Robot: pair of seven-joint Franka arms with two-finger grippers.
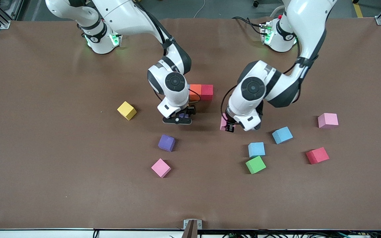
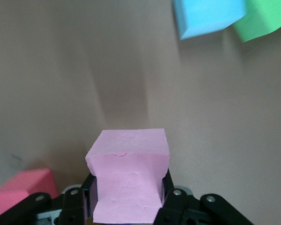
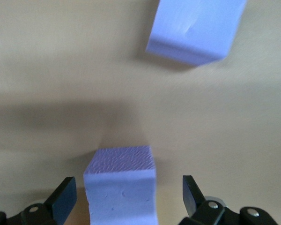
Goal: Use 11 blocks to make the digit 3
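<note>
Well under way: orange block touching red block, right claw wide open around purple block at 6 o'clock of orange, left claw clamped on pink block over the surface at 5 o'clock of red, other blocks scattered.

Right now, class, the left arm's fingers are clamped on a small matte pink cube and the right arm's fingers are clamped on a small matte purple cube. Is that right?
Not quite. The left gripper is shut on the small matte pink cube, but the right gripper is open: the right wrist view shows its fingers standing clear of the small matte purple cube between them.
</note>
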